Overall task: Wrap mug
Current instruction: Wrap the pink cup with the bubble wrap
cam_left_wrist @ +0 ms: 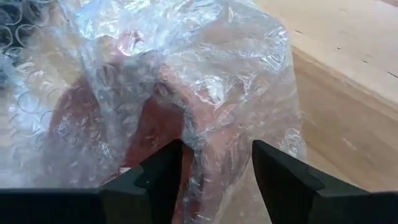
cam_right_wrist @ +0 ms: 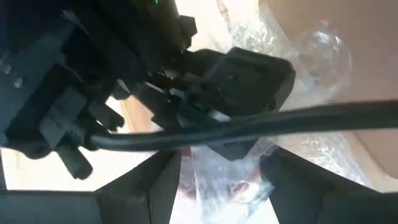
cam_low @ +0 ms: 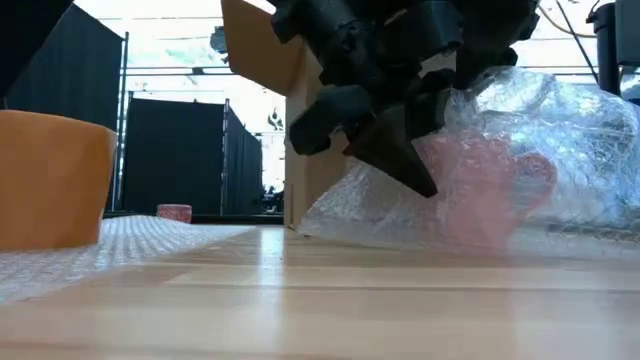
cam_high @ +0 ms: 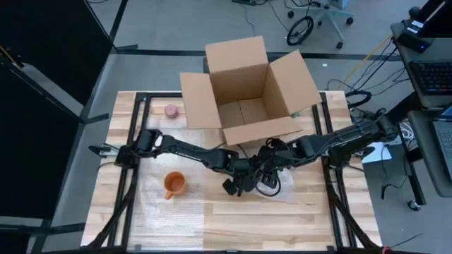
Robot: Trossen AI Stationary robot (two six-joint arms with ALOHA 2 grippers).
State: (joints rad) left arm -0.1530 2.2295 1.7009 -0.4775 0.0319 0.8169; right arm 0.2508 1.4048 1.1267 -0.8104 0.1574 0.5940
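Left tool (cam_left_wrist: 211,180), fingers spread around the clear bubble-wrap sheet (cam_left_wrist: 186,74) over the reddish mug (cam_left_wrist: 155,124) at frame centre, should pinch gently; right tool's (cam_right_wrist: 221,186) state unclear.

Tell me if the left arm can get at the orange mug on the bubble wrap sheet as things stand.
Probably yes, once freed. The orange mug stands alone on the flat sheet, nothing around it, beside the left arm. But the left gripper is open around the bubble-wrapped pink mug now.
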